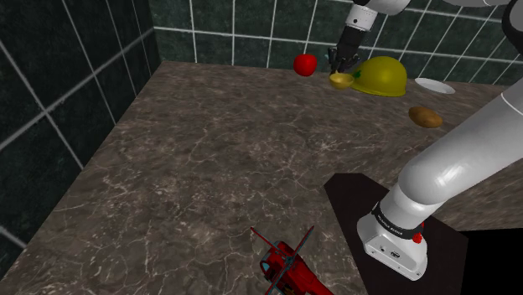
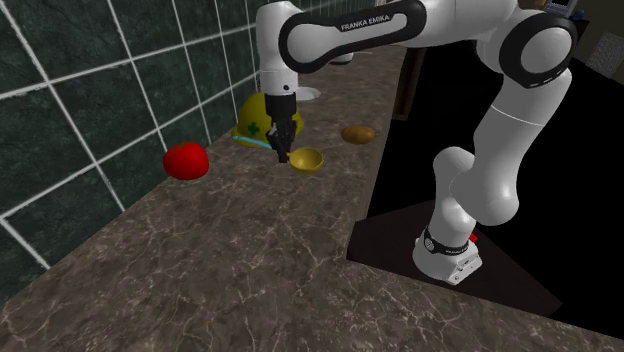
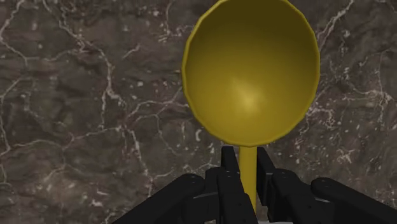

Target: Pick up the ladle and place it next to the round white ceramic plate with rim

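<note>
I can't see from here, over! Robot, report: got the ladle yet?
Gripper shut on handle of yellow ladle. Yellow hard hat sits between ladle and white plate. Over.

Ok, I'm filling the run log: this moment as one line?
gripper: shut on ladle handle | bowl: yellow, beside hard hat | plate: ladle not yet there

The arm (image 2: 370,30) bears "FRANKA EMIKA" in dark letters.

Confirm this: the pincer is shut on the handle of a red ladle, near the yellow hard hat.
Not quite: the ladle is yellow, not red, as the wrist view shows. The pincer is indeed shut on its handle, near the yellow hard hat.
</note>
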Robot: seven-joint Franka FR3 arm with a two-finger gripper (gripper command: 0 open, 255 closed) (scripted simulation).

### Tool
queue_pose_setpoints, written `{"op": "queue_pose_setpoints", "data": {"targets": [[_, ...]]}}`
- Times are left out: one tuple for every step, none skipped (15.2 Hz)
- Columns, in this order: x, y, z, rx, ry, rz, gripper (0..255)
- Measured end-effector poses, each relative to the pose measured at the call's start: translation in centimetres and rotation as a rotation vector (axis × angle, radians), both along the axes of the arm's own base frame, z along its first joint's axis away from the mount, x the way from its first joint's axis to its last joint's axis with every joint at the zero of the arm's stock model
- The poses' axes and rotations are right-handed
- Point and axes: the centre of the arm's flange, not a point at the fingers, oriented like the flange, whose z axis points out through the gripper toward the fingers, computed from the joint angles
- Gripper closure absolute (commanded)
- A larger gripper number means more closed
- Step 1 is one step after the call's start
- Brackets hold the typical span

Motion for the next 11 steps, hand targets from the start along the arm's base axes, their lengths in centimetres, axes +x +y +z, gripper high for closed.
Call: {"op": "queue_pose_setpoints", "data": {"targets": [[-0.7, -0.6, 0.0, 0.000, 0.000, 0.000, 255], [-1.5, -1.6, 0.0, 0.000, 0.000, -0.001, 255], [-2.2, -2.7, -0.1, 0.000, 0.000, -0.001, 255], [-2.7, -3.7, -0.2, 0.000, 0.000, -0.001, 255], [-3.6, -4.7, -0.1, 0.000, 0.000, -0.001, 255], [-4.4, -5.9, -0.3, 0.000, 0.000, -0.002, 255], [-5.4, -7.1, -0.4, 0.000, 0.000, -0.002, 255], [-6.1, -8.2, -0.5, 0.001, 0.000, -0.002, 255], [-6.8, -9.2, -0.3, 0.000, 0.000, -0.001, 255], [-7.4, -10.3, -0.5, 0.000, 0.000, -0.002, 255], [-8.3, -11.5, -0.5, 0.000, 0.000, -0.002, 255]]}}
